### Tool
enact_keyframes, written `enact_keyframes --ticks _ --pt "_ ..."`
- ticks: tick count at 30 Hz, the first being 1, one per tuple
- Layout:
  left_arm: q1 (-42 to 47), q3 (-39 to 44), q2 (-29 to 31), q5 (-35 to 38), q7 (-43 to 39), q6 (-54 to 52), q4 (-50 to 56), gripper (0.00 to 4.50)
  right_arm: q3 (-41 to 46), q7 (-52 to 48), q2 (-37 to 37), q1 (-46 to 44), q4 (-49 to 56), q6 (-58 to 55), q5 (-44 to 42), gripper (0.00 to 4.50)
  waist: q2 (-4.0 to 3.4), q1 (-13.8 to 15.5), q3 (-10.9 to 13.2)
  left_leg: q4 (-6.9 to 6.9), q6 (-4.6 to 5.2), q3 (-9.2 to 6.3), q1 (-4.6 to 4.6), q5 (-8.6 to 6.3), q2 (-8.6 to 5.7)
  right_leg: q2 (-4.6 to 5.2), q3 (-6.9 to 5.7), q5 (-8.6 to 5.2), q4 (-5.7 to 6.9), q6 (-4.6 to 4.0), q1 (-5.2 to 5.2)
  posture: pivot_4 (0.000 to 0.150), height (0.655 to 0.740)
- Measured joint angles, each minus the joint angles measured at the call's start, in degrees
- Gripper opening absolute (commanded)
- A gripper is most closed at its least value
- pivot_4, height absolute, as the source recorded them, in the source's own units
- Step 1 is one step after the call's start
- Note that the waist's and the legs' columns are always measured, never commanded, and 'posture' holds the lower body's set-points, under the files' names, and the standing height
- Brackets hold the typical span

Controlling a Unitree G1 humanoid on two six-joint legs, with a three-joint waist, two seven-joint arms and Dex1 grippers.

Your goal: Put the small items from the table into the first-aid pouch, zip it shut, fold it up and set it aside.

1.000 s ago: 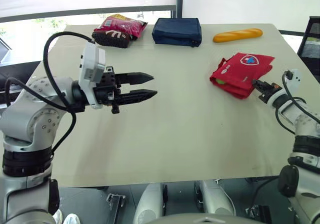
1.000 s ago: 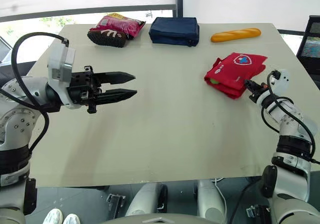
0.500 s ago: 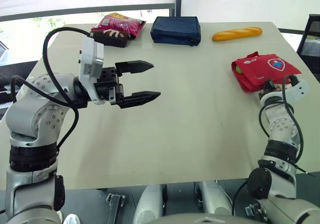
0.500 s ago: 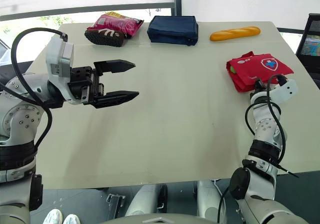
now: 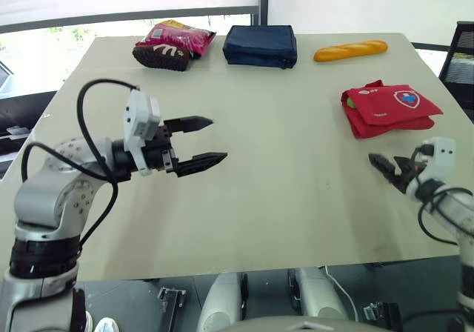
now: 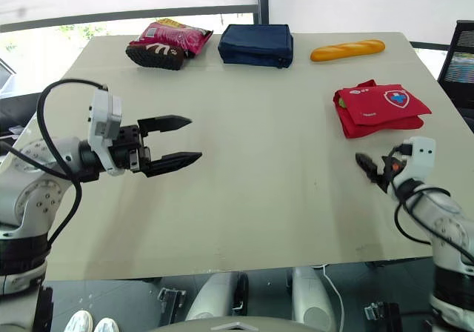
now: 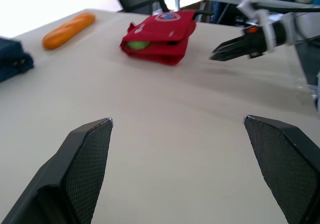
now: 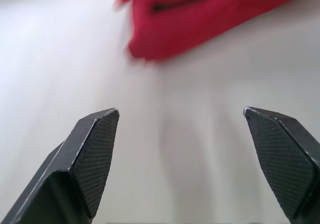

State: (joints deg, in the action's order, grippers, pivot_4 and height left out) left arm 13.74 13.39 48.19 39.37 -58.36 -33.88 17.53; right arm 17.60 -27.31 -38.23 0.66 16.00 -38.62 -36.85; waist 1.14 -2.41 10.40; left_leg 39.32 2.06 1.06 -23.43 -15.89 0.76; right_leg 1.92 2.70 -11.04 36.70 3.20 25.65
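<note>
Nearest us, our right claw (image 5: pixel 385 169) has let go and drawn back toward the near edge of the counter (image 5: pixel 289 198), spread wide and empty. Our left claw (image 5: pixel 216 138) hovers mid-counter, also spread, holding nothing. Beyond, the folded first-aid pouch (image 5: pixel 389 108) now lies alone at the right side, so we judge it set aside.

First-aid pouch (image 5: pixel 389 107) was red with blue-and-white shield print, bag (image 5: pixel 261 46) navy, bread loaf (image 5: pixel 351 50) orange, snack packet (image 5: pixel 172 44) magenta, counter (image 5: pixel 281 176) beige.
</note>
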Motion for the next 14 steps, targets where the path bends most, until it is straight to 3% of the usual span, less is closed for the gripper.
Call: enact_keyframes --ticks 2,8,14 --pt "-6.2 0.1 -1.3 -1.6 1.8 1.3 2.1 4.5 -1.5 -10.5 -3.3 5.5 1.1 9.2 3.4 4.39 -0.01 0.0 0.0 0.03 0.0 0.0 0.12 0.0 0.22 -0.01 0.13 0.0 0.03 0.03 -0.01 0.15 0.7134" --pt "-19.4 3.8 -3.9 -6.2 6.4 5.2 5.1 4.5 4.0 -26.6 -5.6 11.6 -1.2 26.8 6.4 4.39 0.09 0.3 0.0 0.09 0.0 0.15 0.74 0.0 0.28 -0.01 0.31 -0.13 0.06 -0.19 -0.5 0.15 0.7134" --pt "-27.8 8.6 -5.2 -7.9 7.4 8.6 6.9 4.5 9.0 -36.9 -6.4 13.8 -4.0 31.1 2.8 4.39 0.21 0.4 -0.1 0.09 -0.01 0.17 0.83 0.0 0.35 -0.02 0.29 -0.13 0.07 -0.21 -0.53 0.15 0.7134"
